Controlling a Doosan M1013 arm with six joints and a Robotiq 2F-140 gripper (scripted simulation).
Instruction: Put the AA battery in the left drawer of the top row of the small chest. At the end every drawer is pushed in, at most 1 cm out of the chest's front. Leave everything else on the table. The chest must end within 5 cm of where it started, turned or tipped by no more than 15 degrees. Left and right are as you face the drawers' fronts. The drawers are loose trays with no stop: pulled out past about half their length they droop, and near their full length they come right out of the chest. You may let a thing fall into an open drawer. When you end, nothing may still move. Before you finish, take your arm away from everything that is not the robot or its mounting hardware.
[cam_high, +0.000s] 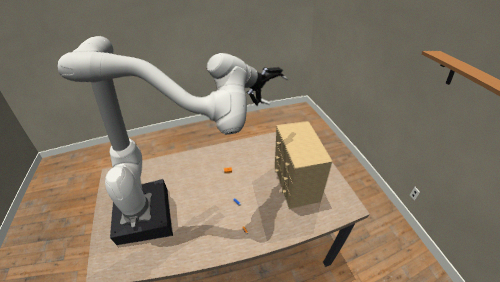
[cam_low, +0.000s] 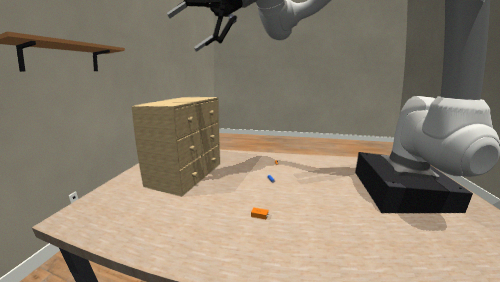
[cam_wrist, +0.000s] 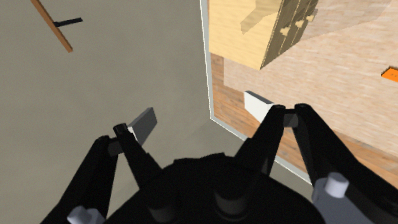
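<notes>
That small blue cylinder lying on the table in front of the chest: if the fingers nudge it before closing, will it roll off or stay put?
The blue cylinder lies on its side on the flat table, so a sideways nudge would probably roll it. It looks small and light, so even a soft touch may move it. The gripper is open high above the chest; closing across the cylinder's round sides seems safest.
</notes>
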